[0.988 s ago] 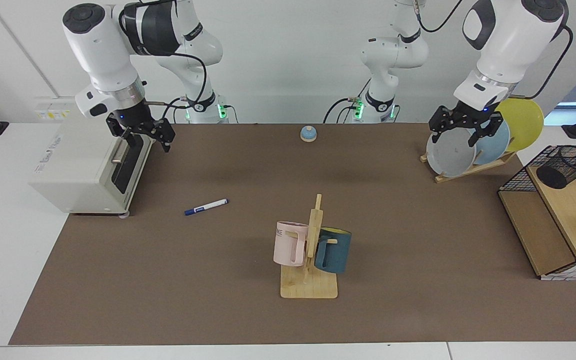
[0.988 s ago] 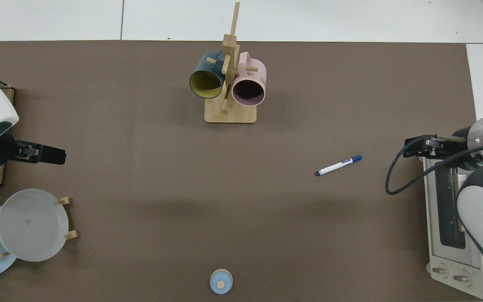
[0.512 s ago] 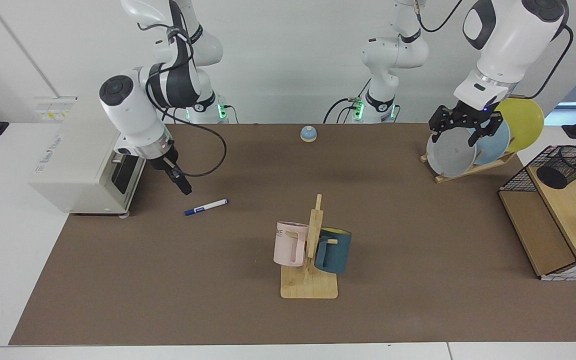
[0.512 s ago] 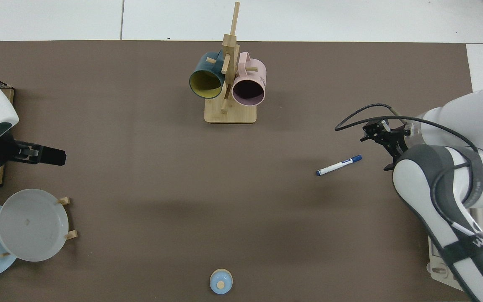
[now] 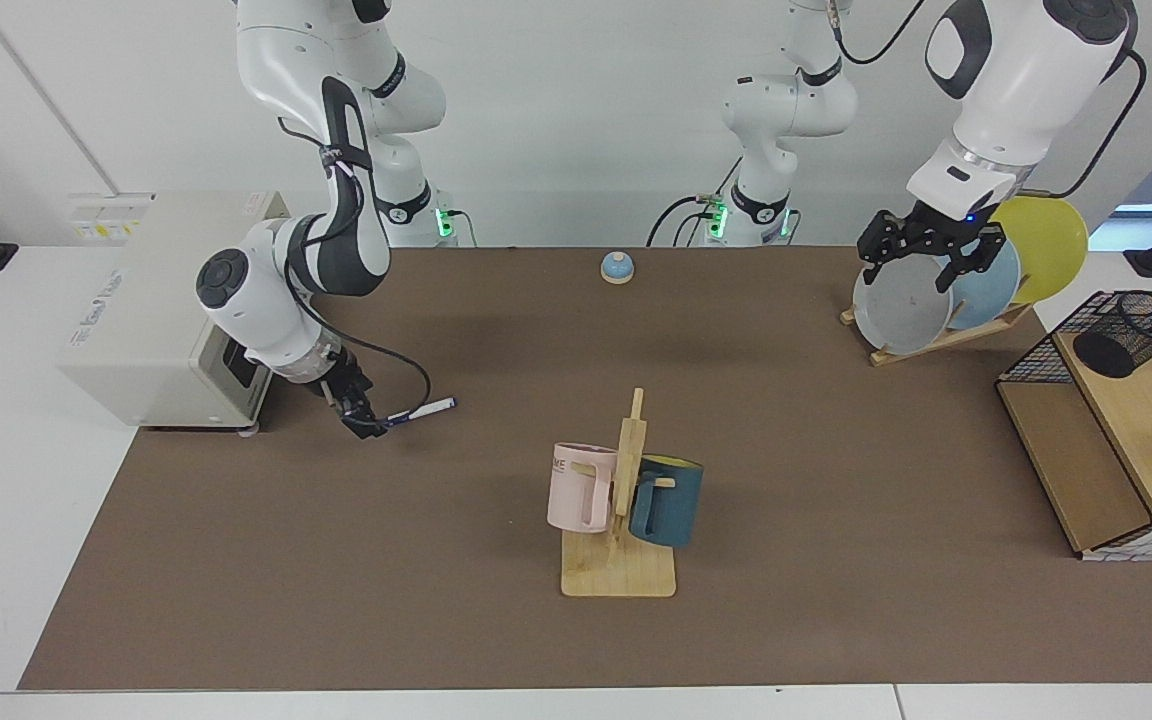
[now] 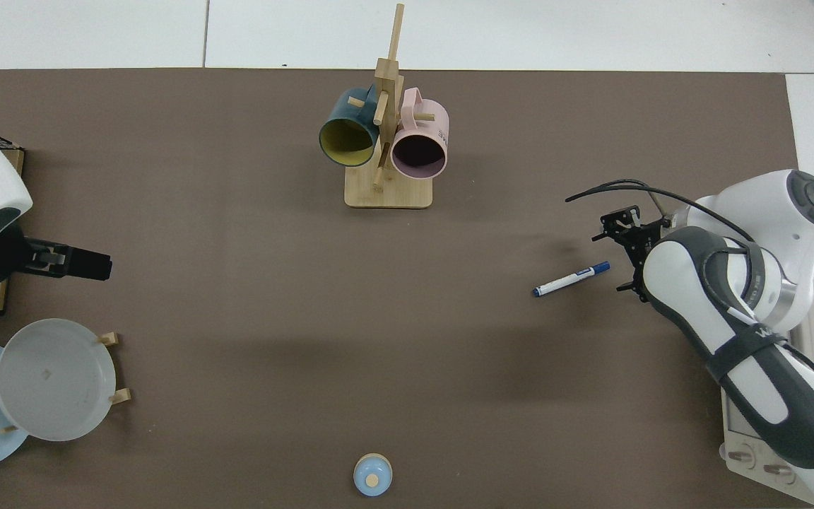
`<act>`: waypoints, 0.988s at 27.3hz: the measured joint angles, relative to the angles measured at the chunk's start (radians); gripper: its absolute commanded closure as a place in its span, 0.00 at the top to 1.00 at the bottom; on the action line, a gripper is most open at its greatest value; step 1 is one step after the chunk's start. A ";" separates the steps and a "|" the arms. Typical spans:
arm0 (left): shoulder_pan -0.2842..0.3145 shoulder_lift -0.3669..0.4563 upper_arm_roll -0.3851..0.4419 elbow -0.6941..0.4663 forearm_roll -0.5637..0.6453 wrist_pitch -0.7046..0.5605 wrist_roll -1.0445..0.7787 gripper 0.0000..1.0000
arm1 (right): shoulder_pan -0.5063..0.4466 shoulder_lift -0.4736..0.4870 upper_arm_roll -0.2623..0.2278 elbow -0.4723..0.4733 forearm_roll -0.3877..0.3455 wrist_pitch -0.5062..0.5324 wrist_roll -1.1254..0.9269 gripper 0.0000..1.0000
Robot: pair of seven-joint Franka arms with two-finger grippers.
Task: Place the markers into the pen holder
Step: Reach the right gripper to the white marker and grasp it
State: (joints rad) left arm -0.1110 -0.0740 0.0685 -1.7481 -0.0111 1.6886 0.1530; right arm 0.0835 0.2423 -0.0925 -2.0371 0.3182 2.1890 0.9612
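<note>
The white marker [image 5: 423,409] with its blue cap lies flat on the brown mat, left of centre in the facing view. My right gripper [image 5: 364,420] is a little above the mat at the marker's cap end, fingers open, and hides the cap there. In the top view the marker [image 6: 568,279] points its cap at this gripper [image 6: 620,258], whose fingers stand on either side of the cap's line. The black mesh pen holder [image 5: 1139,330] lies tilted on the wooden shelf at the far right. My left gripper [image 5: 926,268] waits open above the plates.
A toaster oven [image 5: 161,310] stands just behind the right arm. A wooden mug tree [image 5: 619,560] with a pink and a blue mug stands mid-table. A plate rack [image 5: 931,340], a blue bell [image 5: 617,267] and a wire basket [image 5: 1036,350] on a wooden shelf are nearby.
The right arm has swung away from the toaster and dropped towards the mat, bringing its gripper to the marker's cap end. The marker and the left arm have not moved.
</note>
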 measured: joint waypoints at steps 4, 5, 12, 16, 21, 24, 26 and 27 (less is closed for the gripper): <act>0.000 0.000 0.000 0.000 0.000 -0.010 0.000 1.00 | 0.000 0.017 0.001 -0.020 0.017 0.025 -0.003 1.00; 0.000 0.000 0.000 0.000 0.000 -0.013 0.000 1.00 | 0.000 0.021 0.001 -0.022 0.028 0.026 -0.006 1.00; -0.001 0.000 0.000 0.000 0.000 -0.019 0.001 1.00 | 0.000 0.042 0.001 -0.033 0.088 0.054 -0.064 1.00; -0.001 0.000 -0.001 0.000 0.000 -0.020 0.001 1.00 | 0.001 0.051 0.002 -0.039 0.092 0.061 -0.079 1.00; -0.001 -0.001 -0.001 0.000 0.000 -0.021 0.001 1.00 | 0.001 0.057 0.004 -0.046 0.092 0.062 -0.109 0.67; -0.002 -0.001 -0.001 0.000 0.000 -0.024 0.001 1.00 | 0.002 0.057 0.005 -0.049 0.092 0.061 -0.145 0.45; -0.002 -0.001 -0.002 0.000 0.000 -0.025 0.002 1.00 | 0.002 0.056 0.005 -0.049 0.092 0.059 -0.171 0.33; -0.003 -0.001 -0.002 0.000 0.000 -0.026 0.002 1.00 | 0.002 0.056 0.005 -0.049 0.092 0.057 -0.183 0.21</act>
State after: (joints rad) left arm -0.1138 -0.0749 0.0667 -1.7485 -0.0112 1.6623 0.1547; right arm 0.0855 0.2983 -0.0877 -2.0858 0.4106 2.2460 0.7777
